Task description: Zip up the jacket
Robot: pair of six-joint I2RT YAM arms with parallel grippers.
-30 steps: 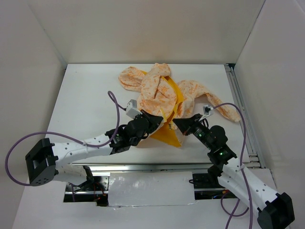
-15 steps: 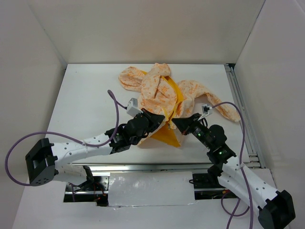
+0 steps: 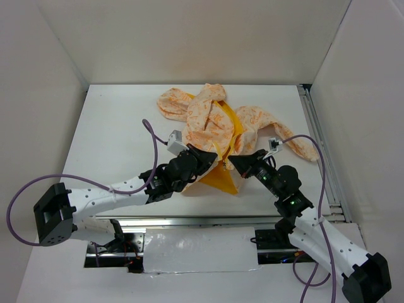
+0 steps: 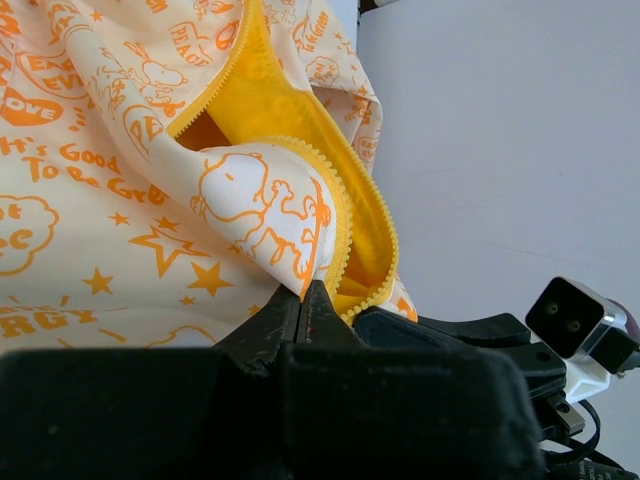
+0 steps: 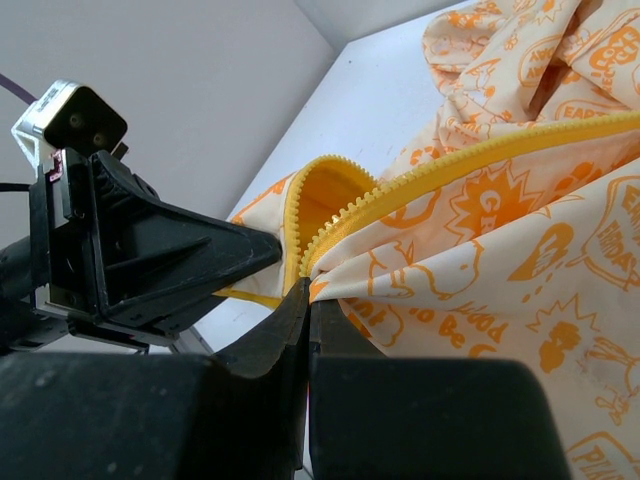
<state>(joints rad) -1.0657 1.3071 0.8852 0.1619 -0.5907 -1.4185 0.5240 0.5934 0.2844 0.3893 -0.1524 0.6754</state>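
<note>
a white table (image 3: 113,126) boxed in by plain pale walls lies below me. the jacket (image 3: 211,120) sits crumpled toward the far middle of it, cream cloth with orange print. one sleeve (image 3: 259,117) trails off to my right and the yellow lining (image 3: 221,180) spills back toward my bases. my left gripper (image 3: 214,165) is pinched tight on one front edge of the jacket, jaws closed on the cream fabric right beside the yellow zipper teeth (image 4: 340,200). my right gripper (image 3: 233,161) is clamped just as narrow on the other front edge, where its zipper strip curls open. the two sets of fingertips face each other tip to tip, just apart, over the yellow flap. the front lies unzipped between them.
</note>
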